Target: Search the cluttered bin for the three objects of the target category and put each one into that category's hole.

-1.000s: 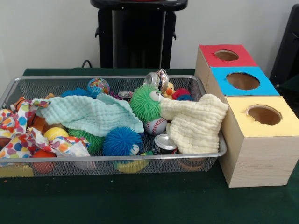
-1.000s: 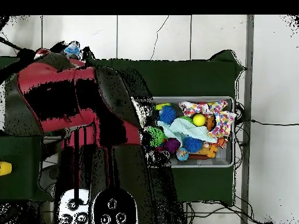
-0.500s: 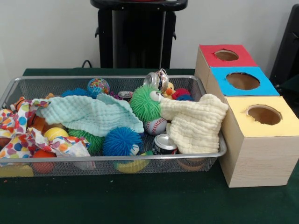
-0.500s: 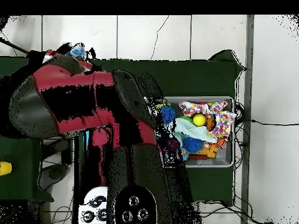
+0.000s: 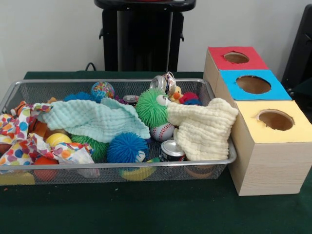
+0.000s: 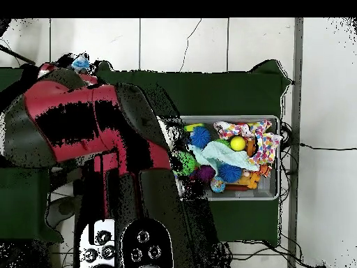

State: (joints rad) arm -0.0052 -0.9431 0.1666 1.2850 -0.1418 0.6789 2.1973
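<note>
A wire mesh bin (image 5: pixel 117 165) holds a jumble of toys under a mint cloth (image 5: pixel 92 119), a cream cloth (image 5: pixel 202 129) and a dotted cloth (image 5: pixel 19 141). Among them I see a green spiky ball (image 5: pixel 150 107), a blue spiky ball (image 5: pixel 126 147), a baseball (image 5: pixel 162 131), a glitter ball (image 5: pixel 102 90), a yellow ball (image 5: pixel 57 139) and two cans (image 5: pixel 171 150) (image 5: pixel 162 83). To the bin's right stand a red-topped box (image 5: pixel 236 57), a blue-topped box (image 5: pixel 252 84) and a yellow-topped box (image 5: pixel 275 119), each with a round hole. The red arm (image 6: pixel 84 129) covers the bin's left end in the overhead view; no gripper shows.
The bin (image 6: pixel 273 192) lies on a dark green table cover (image 5: pixel 156 209), with the boxes tight against its right end. The black pedestal (image 5: pixel 141 36) stands behind the bin. In the overhead view the arm hides the boxes.
In the overhead view the arm has swung back left, uncovering more of the bin than half a second ago. Nothing in the bin has moved.
</note>
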